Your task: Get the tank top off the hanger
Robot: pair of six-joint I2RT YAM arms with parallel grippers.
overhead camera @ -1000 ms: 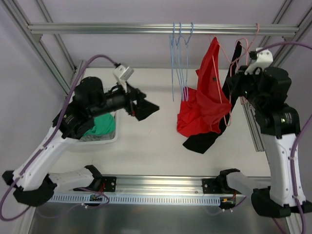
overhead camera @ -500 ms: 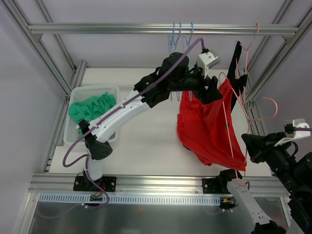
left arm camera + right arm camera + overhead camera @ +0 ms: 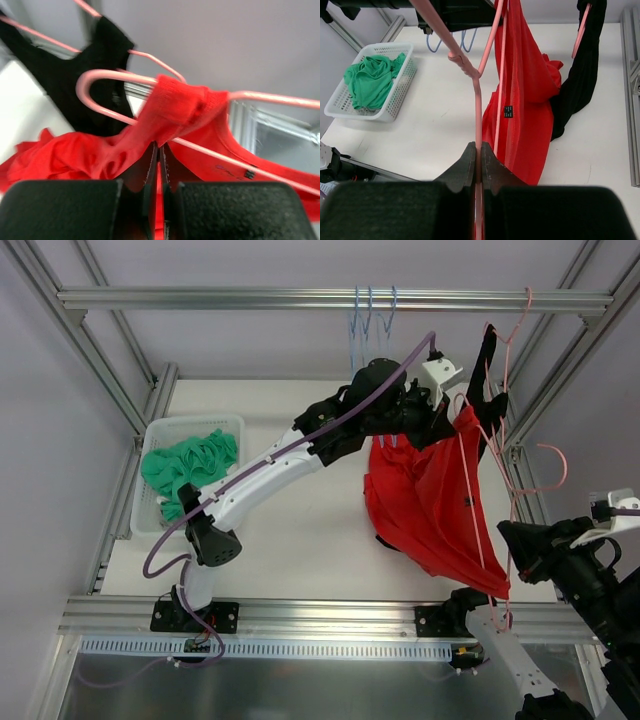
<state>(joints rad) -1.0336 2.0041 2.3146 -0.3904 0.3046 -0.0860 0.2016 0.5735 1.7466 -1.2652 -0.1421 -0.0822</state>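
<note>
Tank top (image 3: 430, 500) — strap pinched in left gripper (image 3: 159, 150), pink hanger (image 3: 477, 110) clamped in right gripper (image 3: 478, 148)

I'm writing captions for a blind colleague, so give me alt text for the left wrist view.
The left tool is shut on a strap of the red top, which is draped over a pink hanger. A black garment hangs behind on the left.
</note>
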